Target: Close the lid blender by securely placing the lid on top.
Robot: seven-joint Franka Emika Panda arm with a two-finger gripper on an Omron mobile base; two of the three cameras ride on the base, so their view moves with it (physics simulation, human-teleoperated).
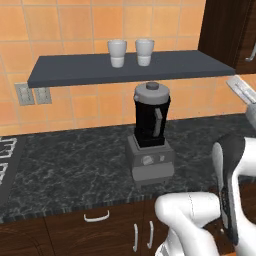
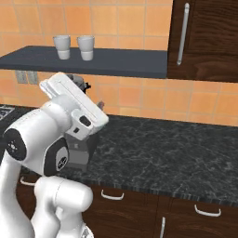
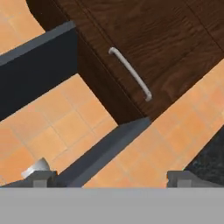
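The dark marbled stone counter (image 1: 75, 165) spans the lower half of the left base view. The tall black blender with a grey handle and boxy grey base (image 1: 150, 135) stands at frame centre. The round flat grey lid (image 1: 152, 91) sits on the jar mouth. The hand (image 3: 109, 177), at the bottom edge of the hand view, is open and grips nothing.

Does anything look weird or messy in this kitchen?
Nothing stands out. The lid sits flat on the blender, which stands upright on the counter. Two white cups stand neatly on the shelf. Nothing is spilled.
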